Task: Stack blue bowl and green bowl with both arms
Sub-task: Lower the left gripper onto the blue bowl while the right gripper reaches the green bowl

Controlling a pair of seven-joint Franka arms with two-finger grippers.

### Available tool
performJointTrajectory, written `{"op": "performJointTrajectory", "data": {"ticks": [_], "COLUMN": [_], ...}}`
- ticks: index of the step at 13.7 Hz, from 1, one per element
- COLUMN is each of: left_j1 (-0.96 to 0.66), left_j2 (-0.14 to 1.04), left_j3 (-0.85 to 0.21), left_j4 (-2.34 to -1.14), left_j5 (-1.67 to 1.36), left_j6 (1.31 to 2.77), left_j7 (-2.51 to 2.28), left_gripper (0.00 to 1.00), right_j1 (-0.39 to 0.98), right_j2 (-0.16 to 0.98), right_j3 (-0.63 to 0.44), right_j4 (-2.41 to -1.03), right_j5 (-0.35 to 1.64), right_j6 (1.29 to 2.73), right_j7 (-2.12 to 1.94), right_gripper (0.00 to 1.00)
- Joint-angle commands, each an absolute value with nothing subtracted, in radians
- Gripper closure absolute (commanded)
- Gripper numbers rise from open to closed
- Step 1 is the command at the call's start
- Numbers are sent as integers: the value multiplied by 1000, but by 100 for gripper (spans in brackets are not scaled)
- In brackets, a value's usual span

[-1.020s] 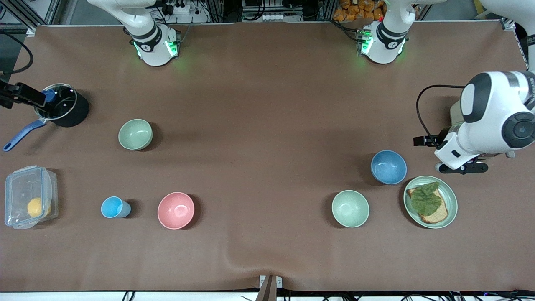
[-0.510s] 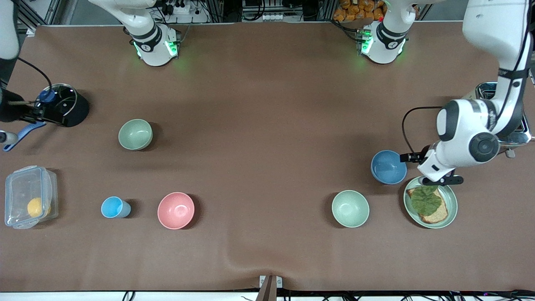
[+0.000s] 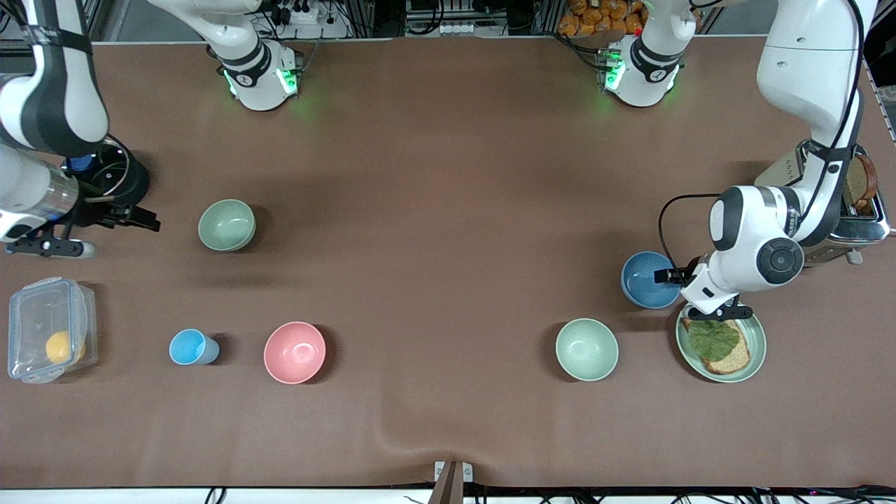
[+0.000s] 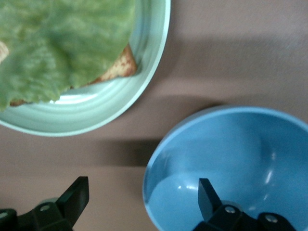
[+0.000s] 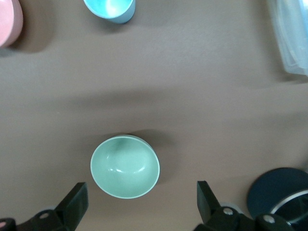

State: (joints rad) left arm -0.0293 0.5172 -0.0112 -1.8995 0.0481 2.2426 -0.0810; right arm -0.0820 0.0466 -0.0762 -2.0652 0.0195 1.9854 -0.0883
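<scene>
The blue bowl (image 3: 649,279) sits upright toward the left arm's end of the table, beside the green plate; it also shows in the left wrist view (image 4: 231,163). My left gripper (image 3: 688,292) (image 4: 143,195) is open and straddles the bowl's rim on the plate side, with one finger over the inside and one outside. One green bowl (image 3: 226,225) (image 5: 125,166) sits toward the right arm's end. My right gripper (image 3: 98,227) (image 5: 142,197) is open and empty, up between that bowl and the black pot. A second green bowl (image 3: 586,349) sits nearer the front camera than the blue bowl.
A green plate (image 3: 754,350) (image 4: 120,103) with bread and lettuce almost touches the blue bowl. A toaster (image 3: 850,210) stands at the left arm's end. A black pot (image 3: 115,178) (image 5: 281,192), clear box (image 3: 49,339), light-blue cup (image 3: 192,347) and pink bowl (image 3: 295,352) are at the right arm's end.
My left gripper has swung from beside the toaster to the blue bowl's rim. My right gripper has moved from over the pot toward the green bowl. No bowl has moved.
</scene>
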Motion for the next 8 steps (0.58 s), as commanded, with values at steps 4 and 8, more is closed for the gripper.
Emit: {"op": "performJointTrajectory", "data": {"ticks": [4, 8], "left_j1": [-28, -31], "left_j2": [540, 541], "left_j3": [-25, -26], "left_j4": [-1873, -1875], "left_j5": [26, 28], "left_j6": [2269, 2267], "left_j7": [-84, -80], "left_gripper": [0, 100], "right_j1": [-63, -63], "right_j2": [17, 34], "right_j3": [-74, -75], "right_j4": [-2272, -2370], "right_j5": [35, 35], "right_j6": [2195, 2342], "right_j7": [-110, -115], "right_gripper": [0, 0]}}
